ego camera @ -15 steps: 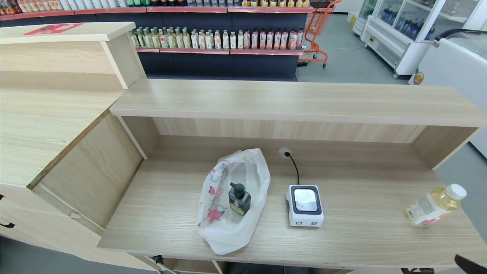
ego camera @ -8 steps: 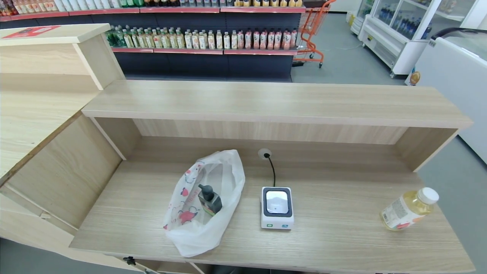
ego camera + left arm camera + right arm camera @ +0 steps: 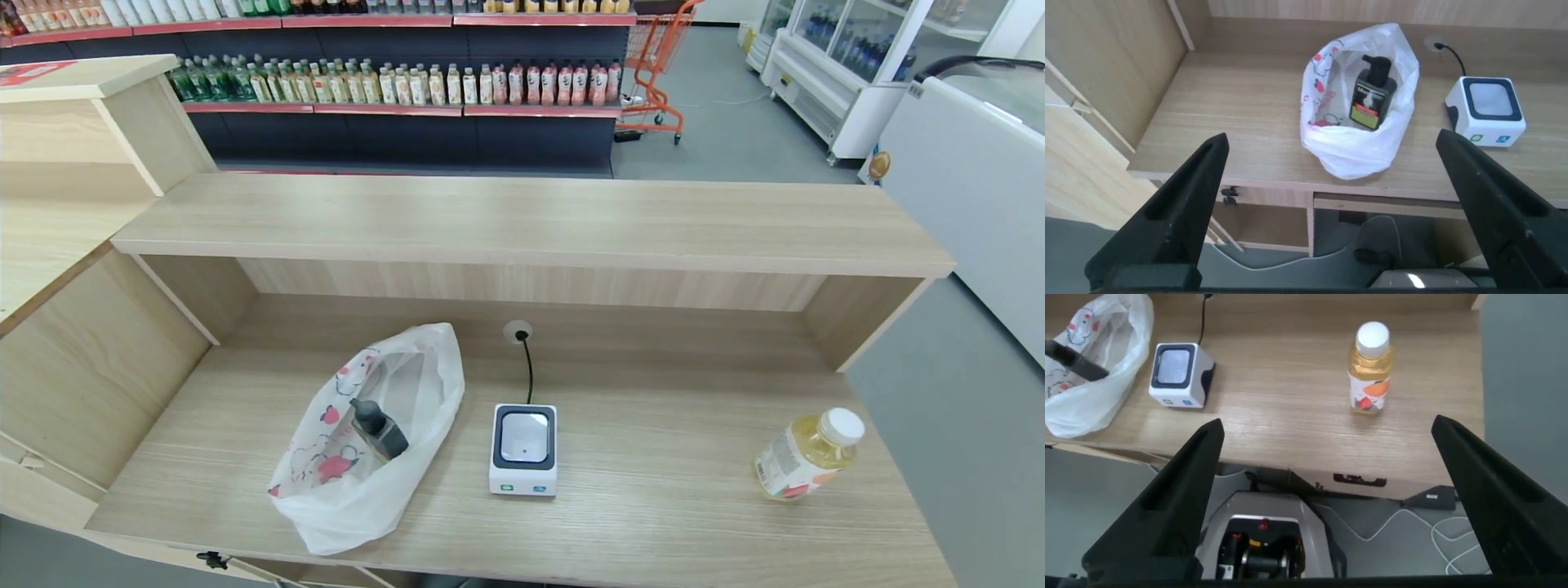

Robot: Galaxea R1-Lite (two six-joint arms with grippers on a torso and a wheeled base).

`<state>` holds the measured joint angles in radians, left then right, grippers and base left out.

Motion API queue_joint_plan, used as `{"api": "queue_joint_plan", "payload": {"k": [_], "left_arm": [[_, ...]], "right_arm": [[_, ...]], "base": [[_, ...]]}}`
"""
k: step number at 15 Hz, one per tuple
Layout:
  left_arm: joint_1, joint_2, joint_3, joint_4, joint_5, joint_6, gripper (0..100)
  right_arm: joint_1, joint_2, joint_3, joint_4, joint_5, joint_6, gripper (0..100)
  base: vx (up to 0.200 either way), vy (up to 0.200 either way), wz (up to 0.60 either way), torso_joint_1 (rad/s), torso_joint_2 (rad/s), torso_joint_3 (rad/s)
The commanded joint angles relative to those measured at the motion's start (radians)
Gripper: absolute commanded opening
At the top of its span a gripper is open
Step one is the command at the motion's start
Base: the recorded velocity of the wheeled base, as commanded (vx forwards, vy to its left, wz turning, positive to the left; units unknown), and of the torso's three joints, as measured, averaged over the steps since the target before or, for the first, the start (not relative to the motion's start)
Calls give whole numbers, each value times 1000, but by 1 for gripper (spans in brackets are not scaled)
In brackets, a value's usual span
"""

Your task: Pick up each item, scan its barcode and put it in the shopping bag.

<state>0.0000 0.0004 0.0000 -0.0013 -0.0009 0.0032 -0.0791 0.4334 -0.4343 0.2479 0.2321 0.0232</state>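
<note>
Left jaws and right jaws gape wide, empty; yellow bottle [image 3: 808, 454] stands near the surface's [image 3: 653, 506] right edge.

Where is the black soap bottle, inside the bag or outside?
Inside. The black pump bottle sits within the open white shopping bag, with plastic all around it.

Matt wood-grain counter [image 3: 653, 523], thin glossy plastic shopping bag [image 3: 326, 498].
</note>
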Motion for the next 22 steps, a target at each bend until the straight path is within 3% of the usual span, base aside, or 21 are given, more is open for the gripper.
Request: {"api": "queue_joint_plan", "payload": {"k": [1, 7, 10, 20, 22], "left_arm": [[0, 1, 0, 0, 1, 0, 100], [-2, 1, 0, 0, 1, -2, 100], [0, 0, 0, 0, 1, 4, 100], [-2, 1, 0, 0, 1, 6, 100], [-2, 1, 0, 0, 1, 8, 100]], "right_arm": [[6, 13, -6, -1, 1, 0, 100], [22, 59, -15, -6, 1, 40, 100], [22, 62, -15, -4, 1, 57, 100], [10, 99, -14, 21, -13, 81, 100], [-90, 258, -43, 16, -53, 75, 100]], "base": [[0, 0, 0, 0, 0, 0], [-200, 0, 0, 2, 4, 1], [0, 0, 0, 0, 0, 0], [0, -180, 0, 7, 3, 0], [0, 0, 0, 0, 0, 0]]}}
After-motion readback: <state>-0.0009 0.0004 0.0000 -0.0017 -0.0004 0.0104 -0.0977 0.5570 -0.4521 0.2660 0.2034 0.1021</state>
